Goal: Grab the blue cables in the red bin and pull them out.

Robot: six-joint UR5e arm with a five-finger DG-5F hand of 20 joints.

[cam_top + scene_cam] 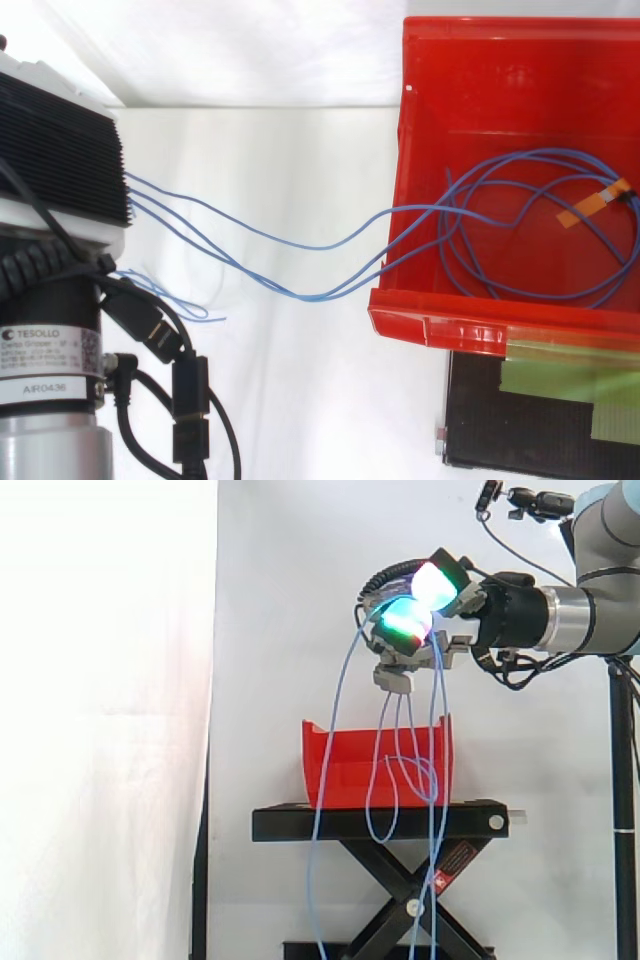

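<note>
**White curtain** (280, 600): plain backdrop behind all the work.

**Arm** (600, 610): enters the side view from 3 o'clock, held roughly level and high above the work.

**Black stand** (380, 825): scissor type, at 6 o'clock from the robot hand. Carries the red bin on its top plate.

**Red bin** (350, 765): upright on the stand. Sits at 3 o'clock in the top view, with its low front lip (440, 325) toward 6 o'clock.

**Robot hand** (415, 620): higher than the bin, at 9 o'clock from it in the top view, well clear of the rim. Fingers curled and clamped on the blue cables, pads glowing green and white.

**Blue cables** (320, 247): bunched in the grip.
- Side view: several strands draped toward 6 o'clock, some dropping into the bin, others hanging past the front of the stand.
- Top view: a loose coil on the bin floor, with strands crossing the 9 o'clock wall toward the robot hand.

**Orange tape tab** (592, 205): stuck on the coil, toward 2 o'clock inside the bin.

**Step in hand, as judged:** the pull-out, partway. Grasp made and part of the length raised, with the coil not yet out of the bin.

**Next move, as judged:** calls for a longer draw, up toward 12 o'clock or away toward 9 o'clock of the top view. Grip to be kept firm until the last loop clears the wall. Possible trouble: loops catching on the wall, or thin strands slipping through the pads.
</note>
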